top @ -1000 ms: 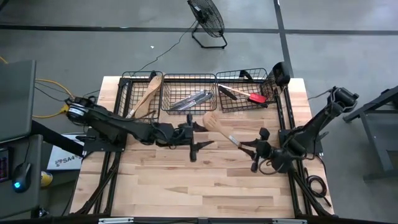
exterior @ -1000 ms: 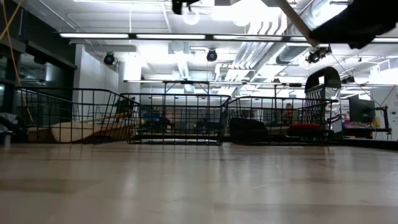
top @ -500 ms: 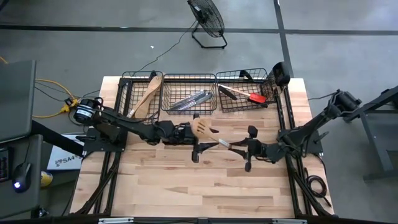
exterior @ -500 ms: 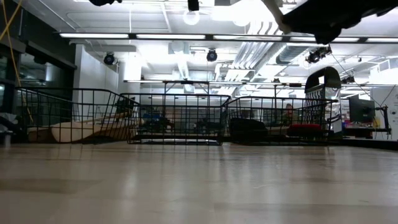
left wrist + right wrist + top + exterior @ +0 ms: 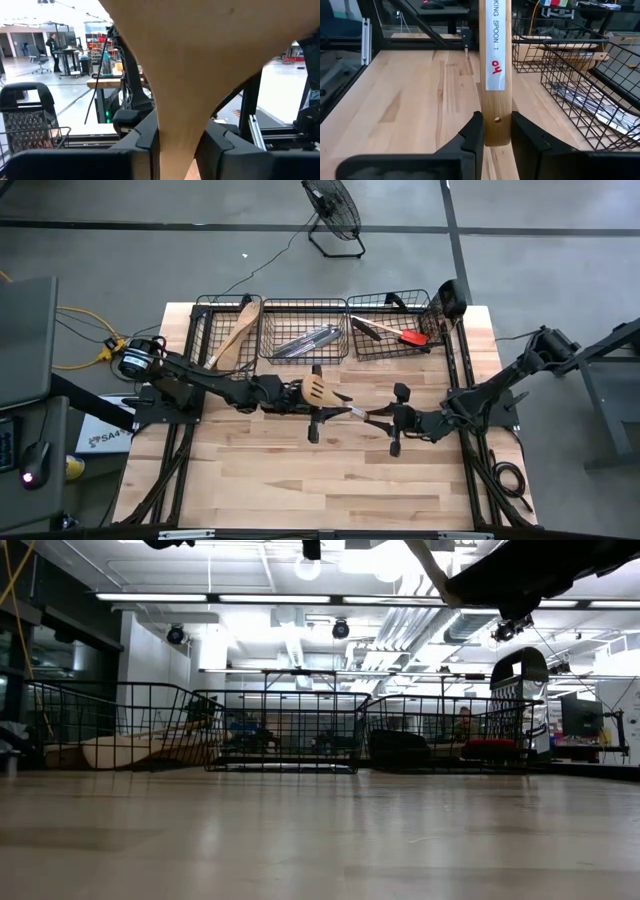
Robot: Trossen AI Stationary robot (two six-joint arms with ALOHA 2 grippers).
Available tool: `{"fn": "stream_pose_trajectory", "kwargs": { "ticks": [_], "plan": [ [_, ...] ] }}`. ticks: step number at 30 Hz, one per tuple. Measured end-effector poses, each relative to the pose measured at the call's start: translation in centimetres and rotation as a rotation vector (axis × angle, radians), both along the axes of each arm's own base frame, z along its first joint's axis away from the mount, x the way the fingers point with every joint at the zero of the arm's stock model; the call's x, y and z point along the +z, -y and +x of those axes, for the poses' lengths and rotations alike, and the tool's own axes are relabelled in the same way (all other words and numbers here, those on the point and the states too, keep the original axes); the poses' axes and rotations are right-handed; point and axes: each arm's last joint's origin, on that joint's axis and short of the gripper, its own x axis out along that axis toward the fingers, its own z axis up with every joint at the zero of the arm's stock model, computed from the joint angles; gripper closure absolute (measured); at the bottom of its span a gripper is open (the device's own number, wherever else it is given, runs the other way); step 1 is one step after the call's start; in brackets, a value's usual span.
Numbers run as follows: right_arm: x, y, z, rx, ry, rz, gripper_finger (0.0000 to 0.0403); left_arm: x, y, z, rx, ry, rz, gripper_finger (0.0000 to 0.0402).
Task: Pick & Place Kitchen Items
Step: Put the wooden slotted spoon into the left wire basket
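Observation:
A pale wooden slotted spoon [image 5: 318,389] hangs over the middle of the table, held between my two grippers. Its slotted head points toward the table's left and its labelled handle [image 5: 495,45] runs to the right. My left gripper [image 5: 177,145] reaches in from the left and is shut on the spoon where the head narrows. My right gripper [image 5: 495,132] comes from the right [image 5: 380,417] and is shut on the handle's end. In the low view only the handle [image 5: 425,562], my dark right arm [image 5: 520,570] and bits of my left arm show, at the top. My left gripper pinches the spoon's neck [image 5: 177,127], where the wide head narrows, between its two fingers. The fingers come about level from the table's left, along the spoon, and the head reaches back over them. The spoon is clear of the table. My right gripper pinches the handle's free end [image 5: 496,112], by the small hole, between its two fingers. The fingers come nearly level from the table's right and lie along the handle. The handle runs straight out from the fingers, clear of the table.
Three black wire baskets stand along the far edge. The left one [image 5: 222,330] holds wooden utensils, the middle one [image 5: 305,338] silver cutlery, and the right one [image 5: 395,330] a red-headed spatula and dark-handled tools. Bare wooden tabletop [image 5: 320,480] lies toward the near edge.
My right gripper has carried the spoon toward the table's left and turned it, so that it lies more nearly level along the table. The spoon's head has gone from near the middle basket to my left gripper and now lies back over its fingers.

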Motion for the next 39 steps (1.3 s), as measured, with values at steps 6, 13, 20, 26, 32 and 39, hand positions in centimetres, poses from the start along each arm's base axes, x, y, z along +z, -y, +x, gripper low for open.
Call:
{"fn": "stream_pose_trajectory", "kwargs": {
  "ticks": [6, 13, 20, 26, 32, 39],
  "plan": [
    [-0.1, 0.0, 0.0, 0.000, -0.008, -0.009, 0.0338, -0.2, 0.0, 0.0, 0.002, -0.027, 0.022, 0.0325],
    [-0.4, 0.0, -0.1, -0.001, -0.031, 0.012, 0.0310, -0.4, 0.0, 0.1, 0.010, -0.041, 0.042, 0.0325],
    [-0.4, 0.3, -0.6, -0.027, -0.062, 0.079, 0.0182, -0.9, -0.2, 0.1, 0.077, -0.092, 0.052, 0.0325],
    [-0.2, 1.0, -1.8, -0.060, -0.115, 0.137, 0.0161, -0.7, -0.3, -0.1, 0.120, -0.100, 0.061, 0.0325],
    [0.5, 1.5, -2.6, -0.062, -0.116, 0.157, 0.0167, -0.2, -0.6, -0.6, 0.164, -0.119, 0.074, 0.0325],
    [0.7, 2.2, -3.5, -0.111, -0.129, 0.130, 0.0168, 2.0, -1.8, -3.2, 0.351, -0.220, 0.123, 0.0325]
  ]
}}
